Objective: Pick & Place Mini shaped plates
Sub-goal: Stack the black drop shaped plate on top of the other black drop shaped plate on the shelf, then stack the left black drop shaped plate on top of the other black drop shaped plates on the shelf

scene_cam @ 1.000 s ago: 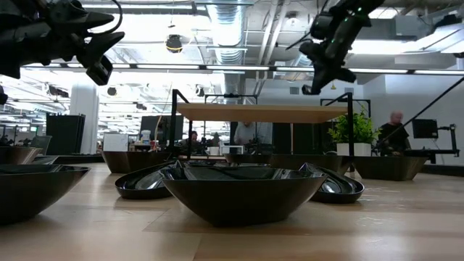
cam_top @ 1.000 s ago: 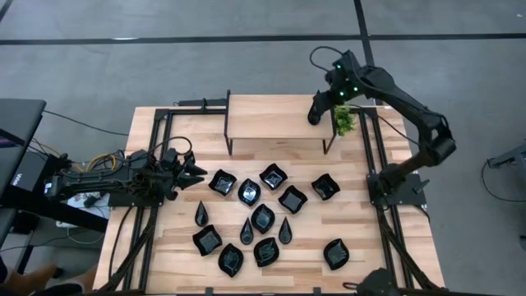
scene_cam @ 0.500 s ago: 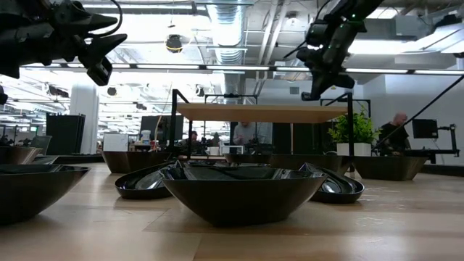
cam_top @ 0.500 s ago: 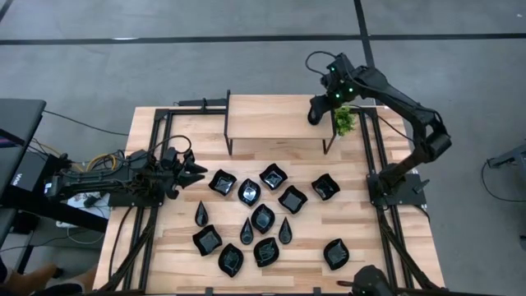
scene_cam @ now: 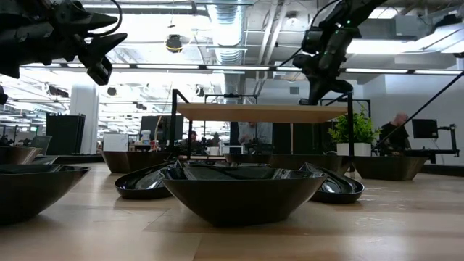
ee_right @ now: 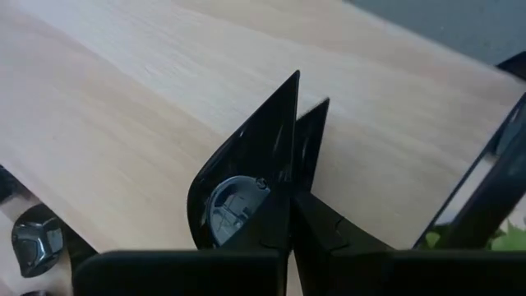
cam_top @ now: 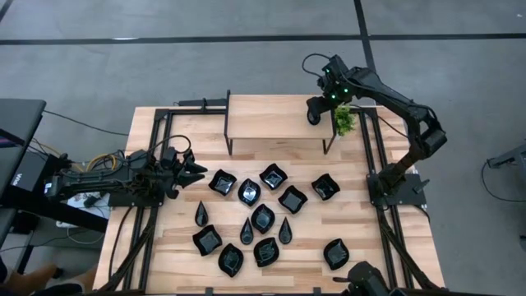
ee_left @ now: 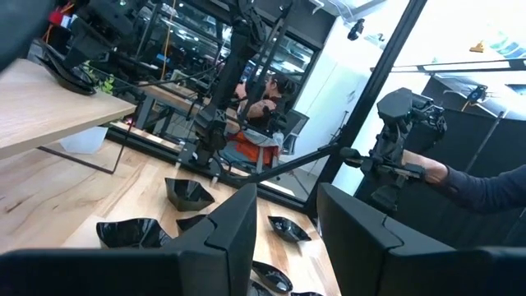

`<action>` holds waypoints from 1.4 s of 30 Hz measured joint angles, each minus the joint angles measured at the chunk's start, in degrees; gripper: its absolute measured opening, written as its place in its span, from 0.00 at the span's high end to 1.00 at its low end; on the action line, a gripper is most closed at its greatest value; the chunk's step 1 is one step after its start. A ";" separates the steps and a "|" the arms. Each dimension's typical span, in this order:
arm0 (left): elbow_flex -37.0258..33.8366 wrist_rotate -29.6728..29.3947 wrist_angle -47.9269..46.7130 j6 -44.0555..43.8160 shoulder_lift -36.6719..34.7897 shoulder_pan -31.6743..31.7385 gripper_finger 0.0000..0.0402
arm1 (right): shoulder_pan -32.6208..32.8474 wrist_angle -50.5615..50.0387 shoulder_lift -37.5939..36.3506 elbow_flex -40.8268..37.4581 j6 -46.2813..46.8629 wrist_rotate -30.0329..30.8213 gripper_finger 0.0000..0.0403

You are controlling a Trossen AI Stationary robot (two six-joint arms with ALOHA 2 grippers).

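Note:
Several glossy black mini shaped plates (cam_top: 263, 217) lie on the wooden table, near its middle and front. One more, a teardrop-shaped plate (ee_right: 246, 177), is in my right gripper (cam_top: 313, 115), which is shut on it just above the right end of the raised wooden shelf (cam_top: 275, 117). In the low view this gripper (scene_cam: 321, 88) hangs close over the shelf board (scene_cam: 261, 112). My left gripper (cam_top: 197, 171) hovers open and empty over the table's left side, its two fingers apart in the left wrist view (ee_left: 288, 238). My right gripper pinches the teardrop plate's rim near its broad end (ee_right: 275, 193) between its two fingers. The fingers slant down from the table's right side. The plate is tilted beyond the fingertips with its pointed tip (ee_right: 294, 82) toward the shelf's back. Whether it touches the board I cannot tell.
A small green plant (cam_top: 343, 121) stands beside the shelf's right end, close to my right gripper. Black frame rails (cam_top: 380, 156) run along both sides of the table. People sit in the room beyond the table (scene_cam: 395, 127).
My right gripper has gone down toward the shelf's right end with the teardrop plate still in its fingers.

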 joint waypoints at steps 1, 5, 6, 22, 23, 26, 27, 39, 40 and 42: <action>0.00 0.00 0.00 0.00 0.00 0.00 0.67 | 0.00 -0.23 0.00 0.02 0.39 0.00 1.00; 0.01 -0.01 0.02 0.00 0.00 -0.01 0.67 | 0.00 -0.45 0.00 0.02 1.43 1.00 1.00; 0.01 -0.02 0.02 0.00 0.00 -0.01 0.67 | 0.00 -0.42 0.00 0.01 1.79 1.18 1.00; 0.01 -0.01 0.02 0.00 0.01 -0.01 0.67 | 0.01 -1.34 0.00 0.01 4.42 1.31 0.95; 0.02 -0.02 0.02 0.00 0.02 0.00 0.67 | 0.07 -1.33 0.00 0.00 4.42 1.32 0.94; 0.01 -0.01 0.02 0.00 0.00 -0.01 0.67 | 0.09 -1.32 0.00 0.02 4.65 1.31 0.93; 0.02 -0.02 0.02 0.00 0.00 0.00 0.67 | 0.09 -1.32 0.00 0.00 4.87 1.33 0.92; 0.01 -0.02 0.02 0.00 0.00 -0.01 0.67 | 0.00 -2.87 -3.60 1.17 5.49 1.36 0.89; 0.01 0.00 0.00 0.00 0.00 -0.01 0.67 | 0.26 -3.59 -4.56 1.65 5.49 1.40 0.89; 0.02 0.00 0.00 0.00 0.00 -0.02 0.67 | 1.15 -5.04 -7.04 2.24 5.49 1.77 0.91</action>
